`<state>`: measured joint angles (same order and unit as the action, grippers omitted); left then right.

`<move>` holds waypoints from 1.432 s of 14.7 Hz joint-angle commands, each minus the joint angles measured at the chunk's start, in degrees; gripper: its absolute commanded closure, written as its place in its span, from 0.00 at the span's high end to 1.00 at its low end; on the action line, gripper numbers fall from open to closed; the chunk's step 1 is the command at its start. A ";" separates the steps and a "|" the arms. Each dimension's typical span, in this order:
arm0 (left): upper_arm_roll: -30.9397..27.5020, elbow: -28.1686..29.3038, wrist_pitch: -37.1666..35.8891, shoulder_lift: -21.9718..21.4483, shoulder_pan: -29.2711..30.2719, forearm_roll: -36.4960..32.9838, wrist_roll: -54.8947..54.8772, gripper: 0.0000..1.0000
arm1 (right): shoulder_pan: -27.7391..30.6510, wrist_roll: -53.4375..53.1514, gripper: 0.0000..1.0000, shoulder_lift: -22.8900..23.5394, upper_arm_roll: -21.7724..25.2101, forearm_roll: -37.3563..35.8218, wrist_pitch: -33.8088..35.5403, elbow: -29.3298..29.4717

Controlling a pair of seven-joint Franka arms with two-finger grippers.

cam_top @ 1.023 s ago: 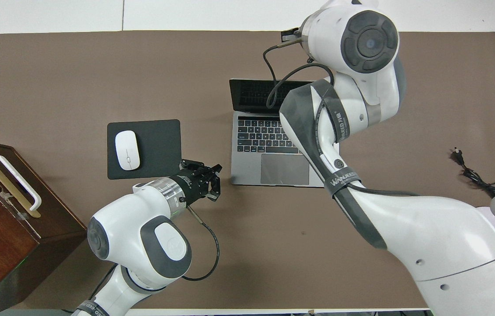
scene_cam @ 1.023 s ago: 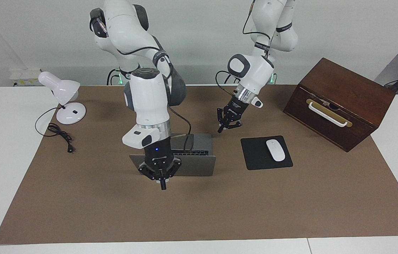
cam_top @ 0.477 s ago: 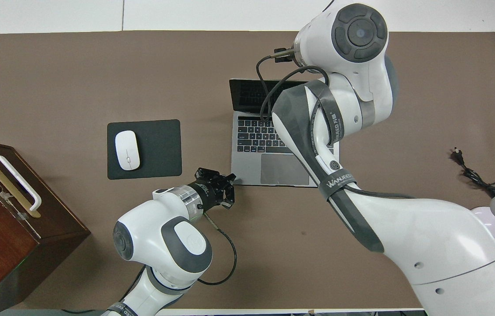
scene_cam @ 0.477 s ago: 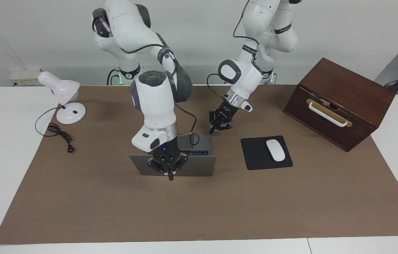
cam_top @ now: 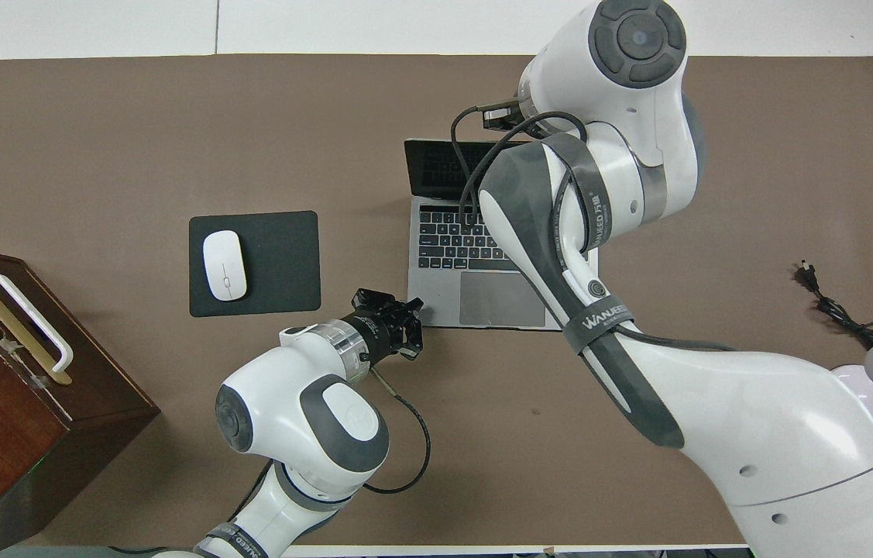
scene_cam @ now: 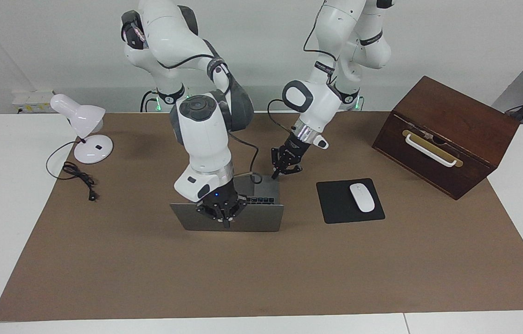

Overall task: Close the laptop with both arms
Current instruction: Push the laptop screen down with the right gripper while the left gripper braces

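Facing view: laptop (scene_cam: pixel 261 218) open on the brown mat, nearer the robots than nothing else, beside the mouse pad (scene_cam: pixel 335 204) toward the right arm's end. Right gripper (scene_cam: pixel 227 222) against the lid's outer face, jaws shut, holding nothing. Left gripper (scene_cam: pixel 276 174) at the base's corner nearest the robots, jaws shut, empty. Lid not yet lowered; closing probably just beginning, most of the fold left.
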<state>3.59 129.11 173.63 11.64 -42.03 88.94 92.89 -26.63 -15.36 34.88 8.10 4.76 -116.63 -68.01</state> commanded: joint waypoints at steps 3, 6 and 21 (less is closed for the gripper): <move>-0.77 -2.46 1.98 3.04 -2.18 1.85 -1.39 0.00 | 0.26 0.24 0.00 0.36 0.34 3.76 4.92 1.39; -0.77 -2.46 2.42 3.66 -2.18 1.85 -1.39 0.00 | 0.26 0.24 0.00 0.36 0.34 4.12 5.01 1.92; -0.77 -2.20 3.30 5.06 -3.32 1.77 -1.48 0.00 | 0.44 0.50 0.00 0.01 3.31 11.30 12.38 2.01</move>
<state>3.46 127.65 175.97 14.68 -43.80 89.02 92.54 -26.60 -15.36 34.84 9.15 11.90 -107.79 -66.55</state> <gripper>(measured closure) 0.991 0.991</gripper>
